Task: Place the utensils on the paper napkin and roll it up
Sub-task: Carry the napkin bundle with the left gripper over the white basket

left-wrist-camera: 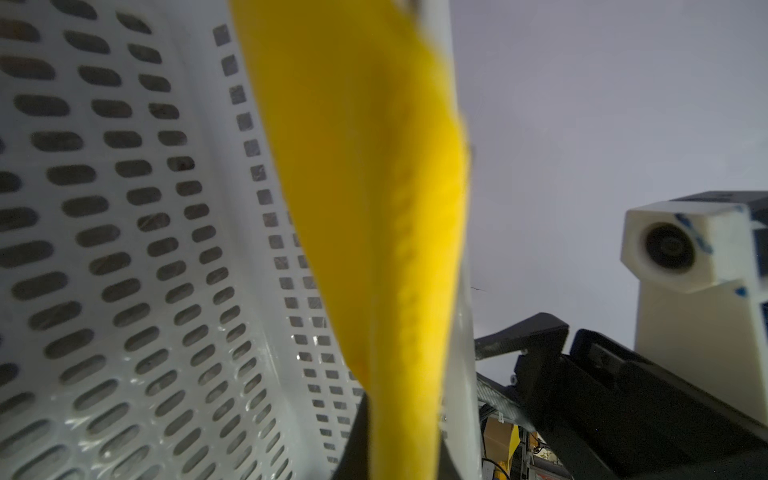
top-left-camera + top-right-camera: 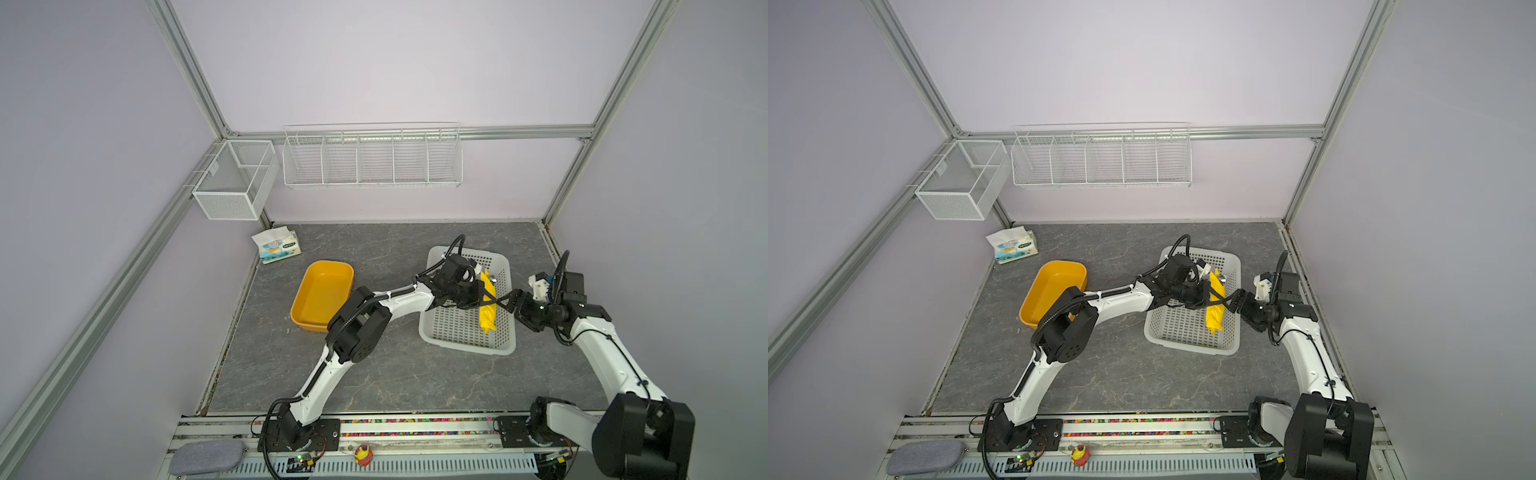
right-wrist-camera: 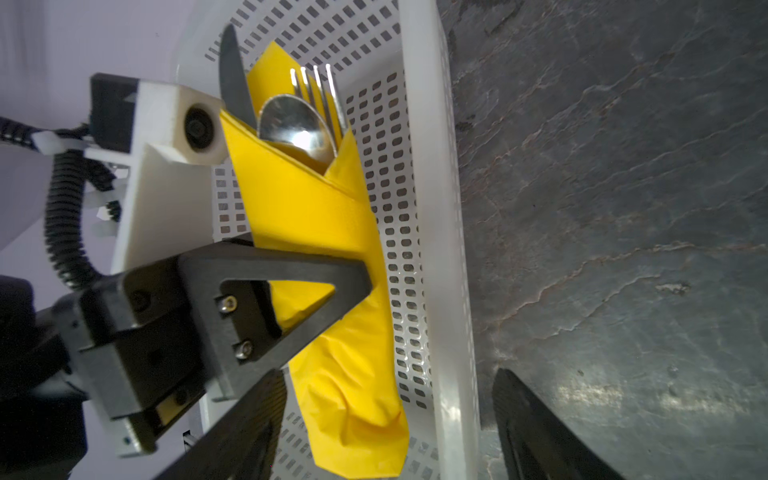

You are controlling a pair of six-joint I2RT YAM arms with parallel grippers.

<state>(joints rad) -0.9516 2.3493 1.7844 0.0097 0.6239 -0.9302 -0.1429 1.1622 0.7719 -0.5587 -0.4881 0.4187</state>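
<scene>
Over the white perforated basket (image 3: 436,187), the left fingers (image 3: 349,278) are clamped shut across the rolled yellow paper napkin (image 3: 332,208). The utensils (image 3: 303,120) poke from its open end. Astride the basket's side wall, the right fingers (image 2: 504,302) gape wide, holding nothing. Risk: tilting the roll could slide the cutlery out, and the loose wrap may unroll on release.

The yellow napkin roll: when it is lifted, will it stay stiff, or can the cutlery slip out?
Probably stiff along its length: metal cutlery lies inside the napkin roll. Its creased end looks soft. The other end is open, so pieces may slide out if tipped.
</scene>
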